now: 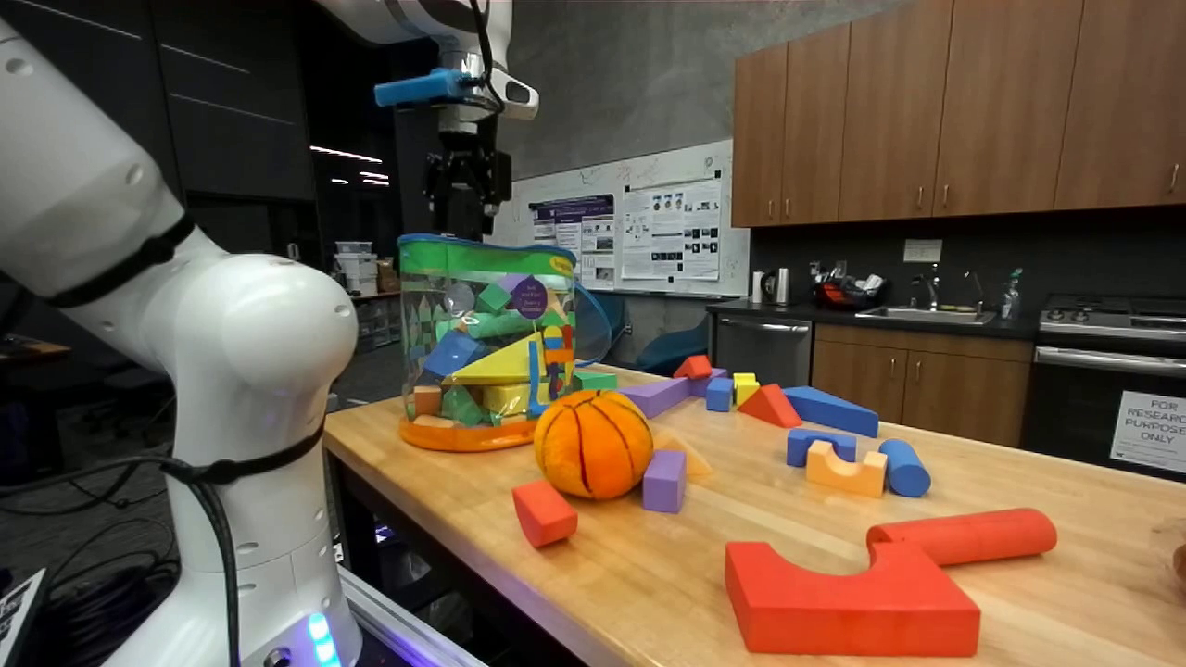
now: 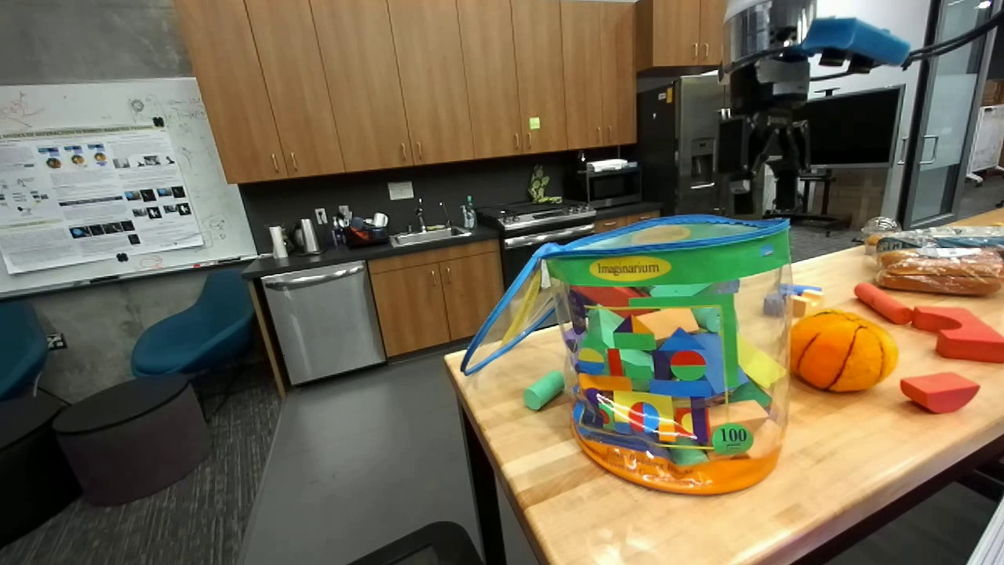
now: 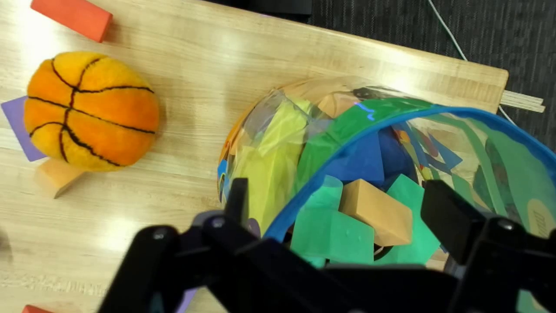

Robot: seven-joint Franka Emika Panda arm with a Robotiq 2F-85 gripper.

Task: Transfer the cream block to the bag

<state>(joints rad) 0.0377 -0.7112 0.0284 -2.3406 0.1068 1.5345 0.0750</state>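
Cream block (image 1: 844,477), on table (image 1: 639,574), well apart from hand (image 1: 466,220) (above bag (image 1: 482,257))

Opens past the far edge of the bench (image 1: 760,491) onto wooden cabinets (image 2: 431,86), 1 dishwasher (image 2: 321,322), 1 sink (image 2: 430,236), 1 stove (image 2: 545,220), 1 refrigerator (image 2: 703,118). Has 2 teal chairs (image 2: 196,329) and 2 dark ottomans (image 2: 133,439) off the far corner, in front of a concrete wall (image 1: 621,83) with 1 whiteboard (image 2: 184,125). Drops to grey floor (image 2: 337,439) and striped carpet (image 2: 188,518) outside the end edge, and to dark carpet (image 3: 373,26) beyond the near edge.
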